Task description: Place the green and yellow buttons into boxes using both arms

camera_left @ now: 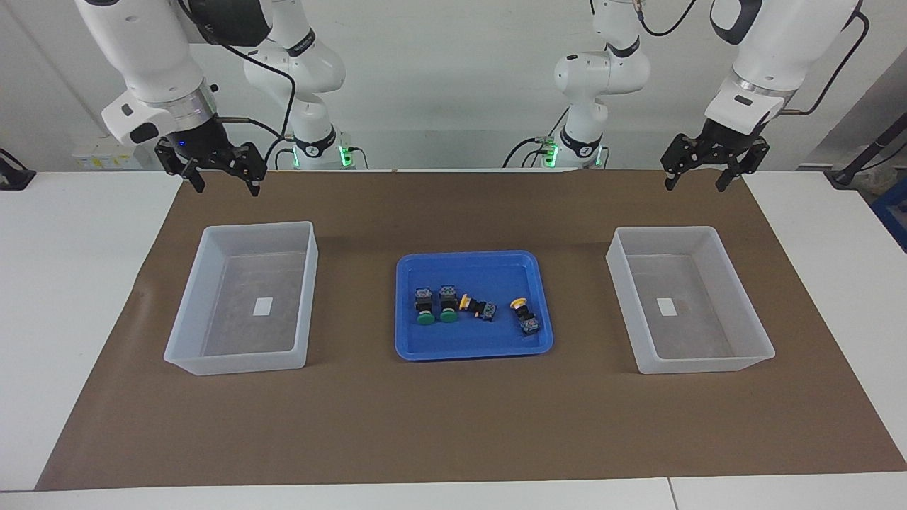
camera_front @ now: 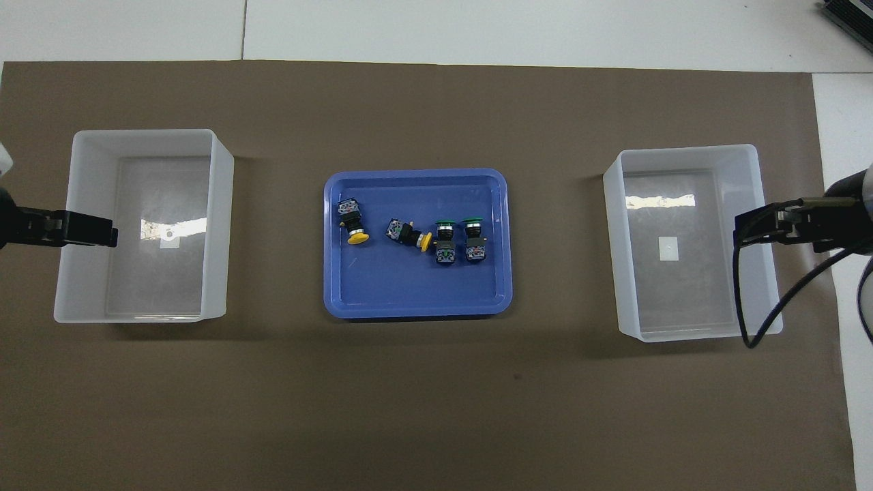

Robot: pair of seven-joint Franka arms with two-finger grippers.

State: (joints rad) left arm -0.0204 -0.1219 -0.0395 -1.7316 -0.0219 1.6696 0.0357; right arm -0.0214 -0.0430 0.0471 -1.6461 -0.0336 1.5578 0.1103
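Both tools hang raised with fingers spread and nothing between them. The left tool (camera_left: 694,181) is over the box at the left arm's end (camera_left: 762,340). The right tool (camera_left: 224,184) is likewise over the box at the right arm's end (camera_left: 186,333). Both boxes hold only a small white label. Between them sits the blue tray (camera_left: 473,350), holding all four buttons: two green buttons (camera_left: 436,306) side by side, a yellow button (camera_left: 476,306) lying just beside them, and another yellow button (camera_left: 525,316) a little apart toward the left arm's end
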